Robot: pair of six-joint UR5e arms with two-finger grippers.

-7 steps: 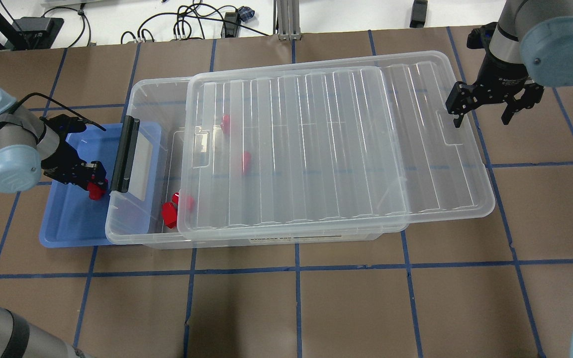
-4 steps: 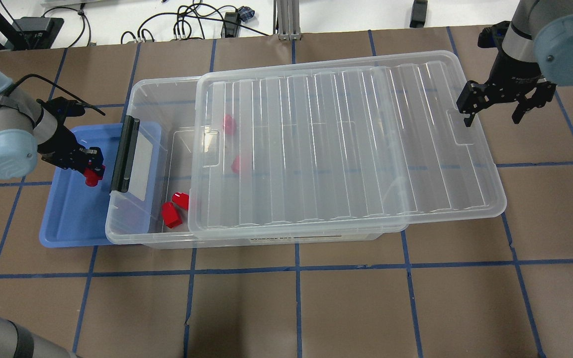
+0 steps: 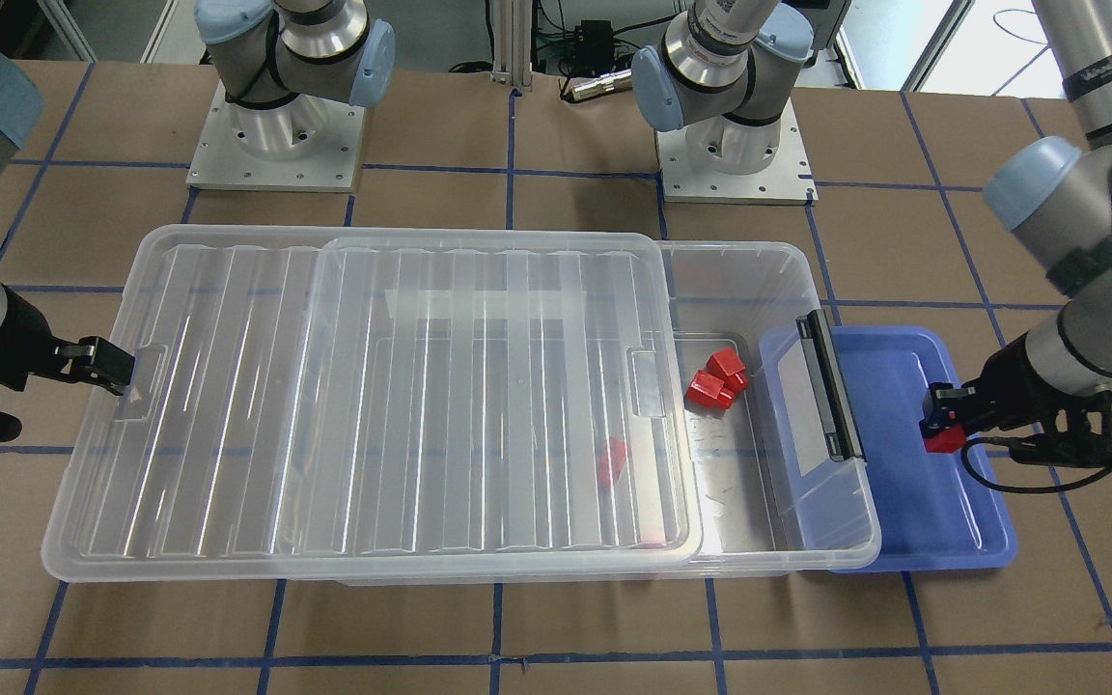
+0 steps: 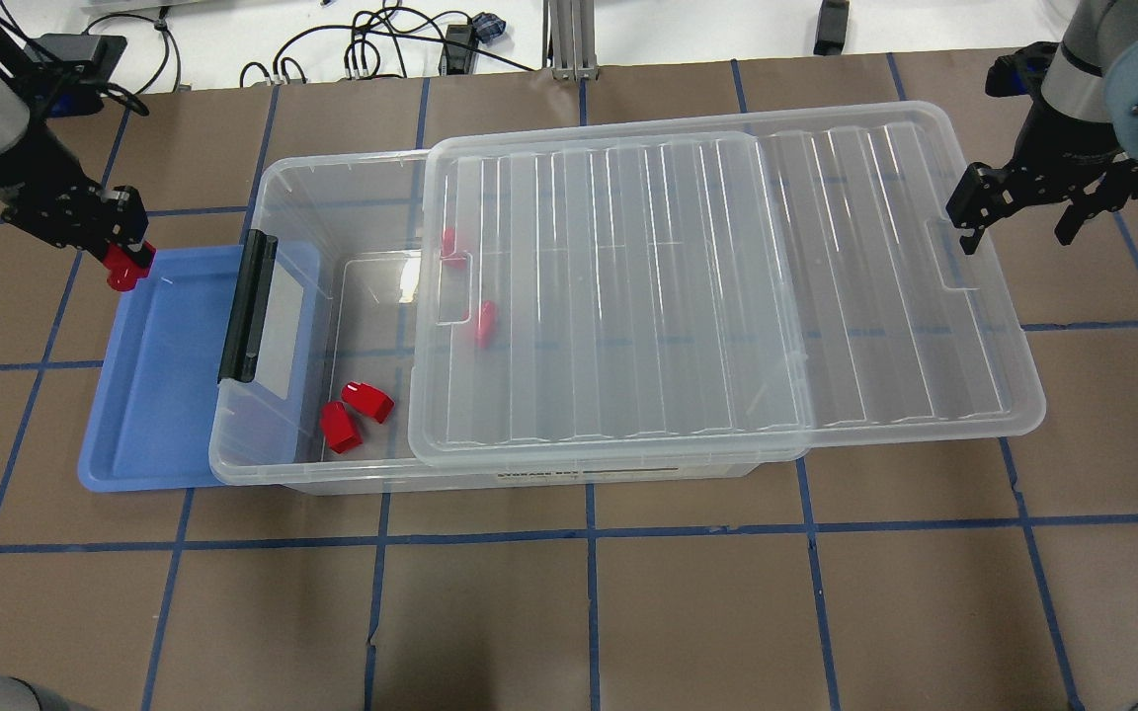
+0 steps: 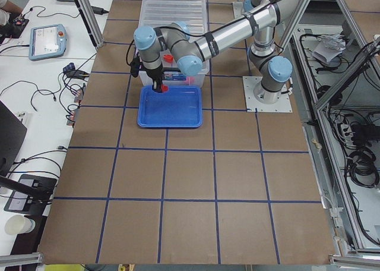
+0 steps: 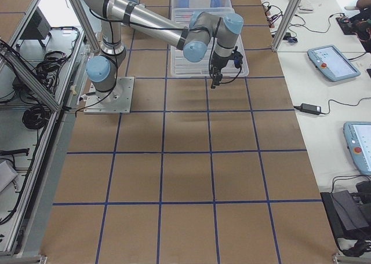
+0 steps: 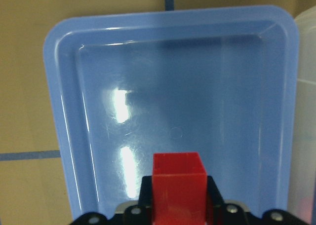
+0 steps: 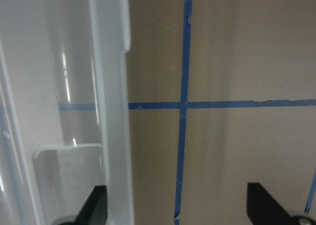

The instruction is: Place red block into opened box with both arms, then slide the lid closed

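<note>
My left gripper [image 4: 118, 255] is shut on a red block [image 4: 122, 269] and holds it over the far left corner of the blue tray [image 4: 154, 415]. The left wrist view shows that block [image 7: 178, 183] between the fingers, above the tray. The clear box [image 4: 312, 178] lies open at its left end, and two red blocks [image 4: 354, 415] sit in the uncovered part. More red blocks [image 4: 485, 321] show through the lid [image 4: 727, 286], which overhangs the box's right end. My right gripper [image 4: 1018, 222] is open, one finger [image 4: 966, 232] in the lid's right recess.
The black bar [image 4: 245, 306] on the box's left end overlaps the blue tray. Cables and a metal post [image 4: 569, 39] lie beyond the table's far edge. Both arm bases [image 3: 271, 145] stand behind the box in the front view.
The left gripper has risen and moved to the tray's far left corner with the red block. The right gripper moved right, and the lid slid right with it, uncovering more of the box.
</note>
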